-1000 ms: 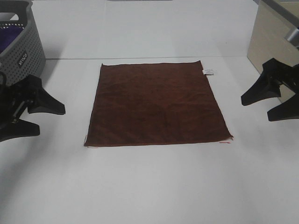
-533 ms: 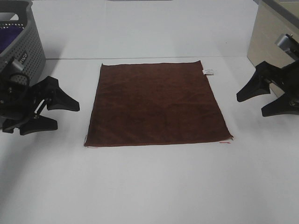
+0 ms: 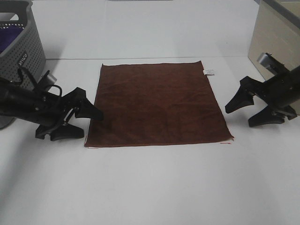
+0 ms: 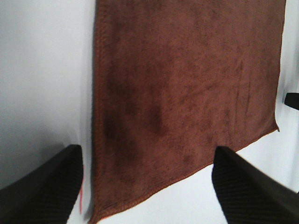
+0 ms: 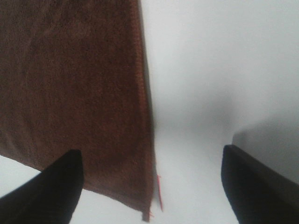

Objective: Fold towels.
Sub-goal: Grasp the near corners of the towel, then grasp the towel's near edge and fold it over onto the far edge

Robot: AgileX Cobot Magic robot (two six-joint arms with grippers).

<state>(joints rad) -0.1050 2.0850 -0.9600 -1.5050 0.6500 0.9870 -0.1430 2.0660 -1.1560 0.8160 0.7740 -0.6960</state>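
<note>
The towel [image 3: 157, 103] lies flat on the table [image 3: 154, 183]. The left gripper [image 3: 93, 125], spread wide and empty, sits at the towel's near-left corner, perhaps touching it. The right gripper [image 3: 238, 117], likewise wide and empty, is near the towel's right edge.

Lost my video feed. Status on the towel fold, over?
Towel flat, unfolded, nothing on it. Left gripper open at its near-left corner. Right gripper open, off its right edge.
</note>
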